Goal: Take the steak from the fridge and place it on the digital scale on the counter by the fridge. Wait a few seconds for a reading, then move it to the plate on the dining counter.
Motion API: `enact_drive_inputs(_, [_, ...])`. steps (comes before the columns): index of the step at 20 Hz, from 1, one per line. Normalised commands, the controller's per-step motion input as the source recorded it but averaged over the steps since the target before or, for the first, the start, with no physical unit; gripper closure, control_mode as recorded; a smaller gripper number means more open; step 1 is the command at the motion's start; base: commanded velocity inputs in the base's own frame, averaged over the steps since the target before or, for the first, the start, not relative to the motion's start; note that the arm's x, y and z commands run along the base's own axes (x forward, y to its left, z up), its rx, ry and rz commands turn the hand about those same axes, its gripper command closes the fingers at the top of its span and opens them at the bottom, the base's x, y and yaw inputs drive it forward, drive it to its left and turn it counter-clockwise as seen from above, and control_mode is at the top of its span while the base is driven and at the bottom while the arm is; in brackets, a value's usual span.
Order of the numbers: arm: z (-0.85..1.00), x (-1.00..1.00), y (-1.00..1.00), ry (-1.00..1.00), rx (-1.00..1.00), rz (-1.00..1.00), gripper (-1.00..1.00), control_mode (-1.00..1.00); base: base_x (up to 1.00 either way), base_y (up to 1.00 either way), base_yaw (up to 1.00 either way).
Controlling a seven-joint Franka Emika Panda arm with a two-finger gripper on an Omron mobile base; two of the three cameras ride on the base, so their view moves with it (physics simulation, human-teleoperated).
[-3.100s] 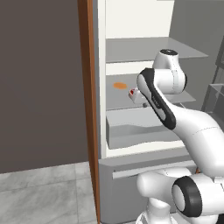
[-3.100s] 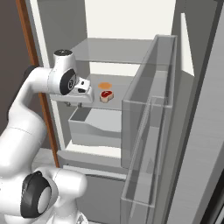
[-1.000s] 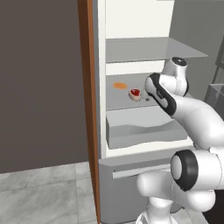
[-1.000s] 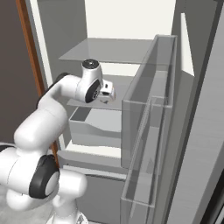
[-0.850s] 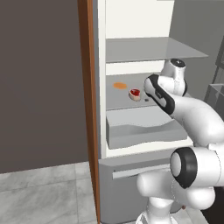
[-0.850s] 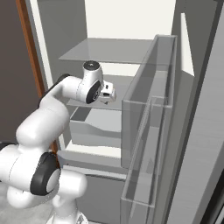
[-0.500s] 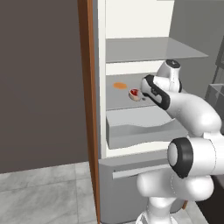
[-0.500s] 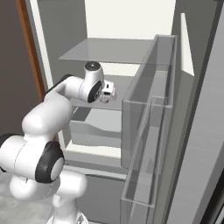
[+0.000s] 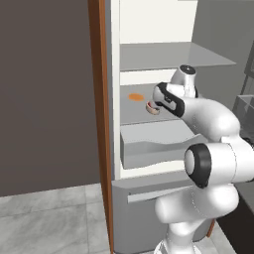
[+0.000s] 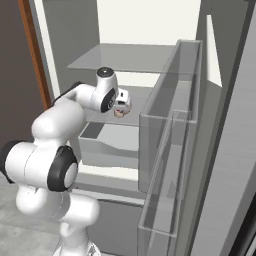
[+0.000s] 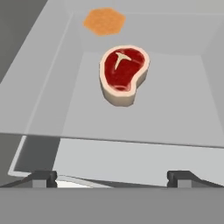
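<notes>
Fridge (image 9: 149,30) shelf (image 11: 175,113): steak (image 11: 124,73) upper-centre of hand view, orange blob (image 11: 104,21) behind; jaws open, empty — I'd centre them over steak, descend, close across narrow width.

You're in kitchen, rendered. Open fridge (image 9: 149,59) ahead: white inner walls, grey shelves, grey drawer (image 9: 158,144) below, clear door bins (image 10: 170,150) on door swung open at your right. Food on middle shelf: raw steak (image 11: 123,73), flat orange blob (image 11: 104,21) behind it. Reddish-brown wood panel edge (image 9: 96,99) beside fridge, dark wall (image 9: 44,89) to left, grey tiled floor (image 9: 49,218) underfoot.
</notes>
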Motion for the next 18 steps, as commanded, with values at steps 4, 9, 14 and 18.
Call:
enact_drive_inputs(4, [-0.18,0.49,0.07,0.00,-0.01,0.00,-1.00,-1.00,0.00,0.00,0.00])
enact_drive_inputs(9, [-0.23,0.33,0.00,0.00,0.00,0.00,-1.00,-1.00,0.00,0.00,0.00])
enact_drive_inputs(14, [-0.17,0.21,0.00,0.00,-0.01,0.00,-1.00,-1.00,0.00,0.00,0.00])
enact_drive_inputs(18, [-0.25,0.29,0.00,0.00,0.00,0.00,-1.00,-1.00,0.00,0.00,0.00])
